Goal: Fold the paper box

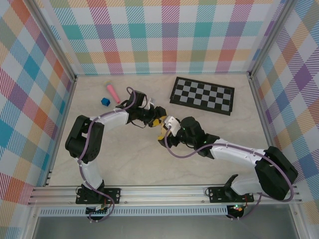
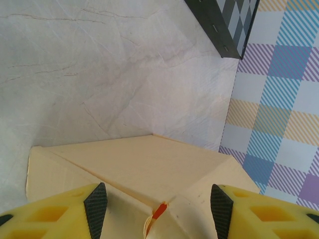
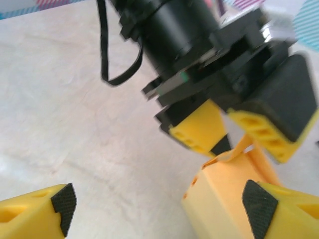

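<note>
Both my arms meet over the middle of the desk [image 1: 119, 154], and the paper box [image 1: 160, 124] is right there between them, a flash of yellow-orange where the two wrists nearly touch.

My left hand [image 2: 158, 206] has it. The jaws sit about half closed, and the dark pads [image 2: 95, 204] press either side of the folded cardboard. From that wrist, pale creased panels fan out ahead of the fingers, with one fold line running diagonally across. Beyond the card is bare desk, and a corner of the checkered board [image 1: 203, 95] pokes in at the top.

From the right wrist I'm looking straight at the left hand coming down from above, its yellow fingers pinching the box's upper edge where a thin flap curls out. My right hand [image 3: 162, 209] stands wide, gripping nothing. The box stands upright just inside one finger, close against that pad, while the other finger is well apart from it over open desk. I can't tell whether the box's lower edge rests on the surface.

Off at the far left of the desk a pink stick [image 1: 112, 92] lies just beside a small blue block [image 1: 104, 102], well away from both hands.
</note>
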